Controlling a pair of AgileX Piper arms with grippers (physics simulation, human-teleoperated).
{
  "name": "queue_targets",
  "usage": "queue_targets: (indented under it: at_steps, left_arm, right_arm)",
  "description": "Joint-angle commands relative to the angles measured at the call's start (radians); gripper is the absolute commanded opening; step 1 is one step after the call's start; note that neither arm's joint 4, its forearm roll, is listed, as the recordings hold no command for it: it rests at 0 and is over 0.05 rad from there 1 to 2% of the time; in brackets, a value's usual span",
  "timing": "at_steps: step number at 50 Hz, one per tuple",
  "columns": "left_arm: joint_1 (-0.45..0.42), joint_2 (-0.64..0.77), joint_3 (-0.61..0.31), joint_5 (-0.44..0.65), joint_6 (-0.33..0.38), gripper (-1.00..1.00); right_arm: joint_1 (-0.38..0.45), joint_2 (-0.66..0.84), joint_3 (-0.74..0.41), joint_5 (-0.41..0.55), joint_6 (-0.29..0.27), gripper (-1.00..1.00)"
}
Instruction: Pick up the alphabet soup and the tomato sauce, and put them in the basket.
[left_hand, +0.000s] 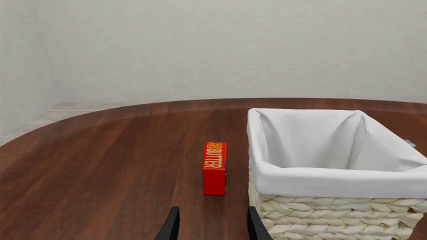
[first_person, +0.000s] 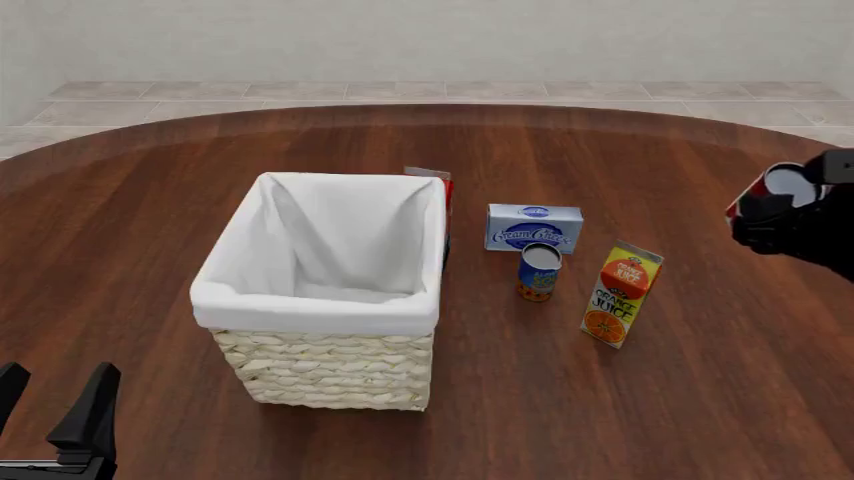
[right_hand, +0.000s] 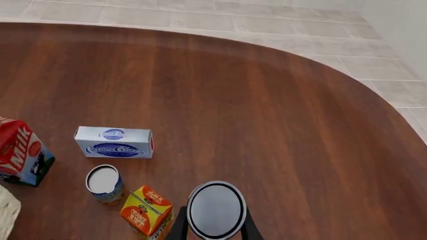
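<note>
The front view looks forward and down from above the arms' side of the table (first_person: 160, 180), taking in the whole basket (first_person: 327, 365) at centre left. The left wrist view sits low, facing level across the wood at the basket's (left_hand: 320, 210) near wall (close, lower right). The right wrist view looks steeply down from high up; it shares the cream cheese box (right_hand: 114, 142) (first_person: 534, 228) with the front view.

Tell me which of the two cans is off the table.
The red tomato sauce can, held up in the right claw. The blue soup can stands on the table by the juice carton.
</note>
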Motion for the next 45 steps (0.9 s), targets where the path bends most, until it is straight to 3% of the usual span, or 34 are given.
queue_targets:
  at_steps: [1,45]
  left_arm:
    - [0.0,0.0,0.0,0.0,0.0,1.0]
    - [0.0,0.0,0.0,0.0,0.0,1.0]
  right_arm:
    - [0.039,0.005,-0.005,-0.004,0.023,-1.0]
    - [0.209,0.041,-0.087,0.014,0.031,-1.0]
